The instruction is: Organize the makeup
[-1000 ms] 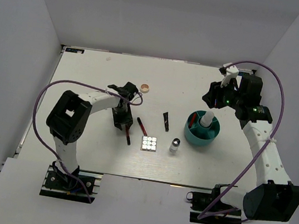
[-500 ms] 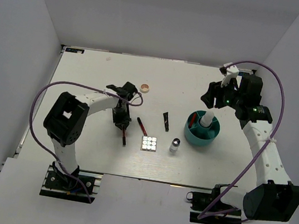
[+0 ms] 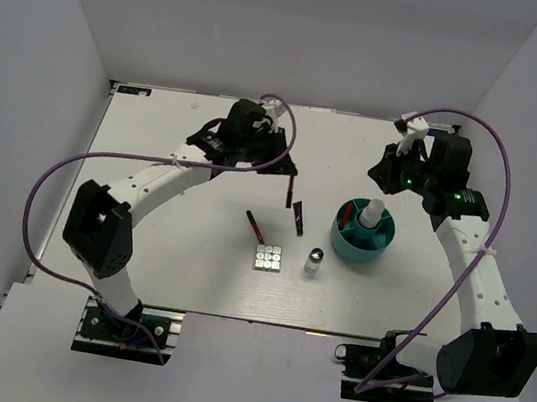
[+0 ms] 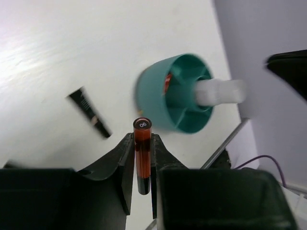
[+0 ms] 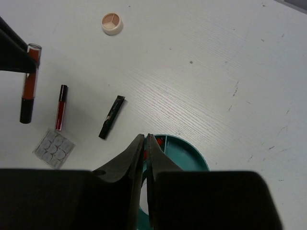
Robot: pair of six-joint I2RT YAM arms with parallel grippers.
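Note:
My left gripper is shut on a thin red-and-black pencil, held in the air left of the teal tub; from the top view the held pencil hangs below the left gripper. The tub holds a white bottle and a red pencil. My right gripper is shut on nothing above the tub's far rim. On the table lie another pencil, a black tube, a square palette, a silver-capped vial and a peach compact.
White walls close in the table on the left, back and right. The left arm's purple cable loops out over the table's left side. The right arm's cable arcs above the back right corner.
The left gripper closed on the pencil at the table's left middle, lifted it and carried it back and right toward the tub. The right gripper closed above the tub.

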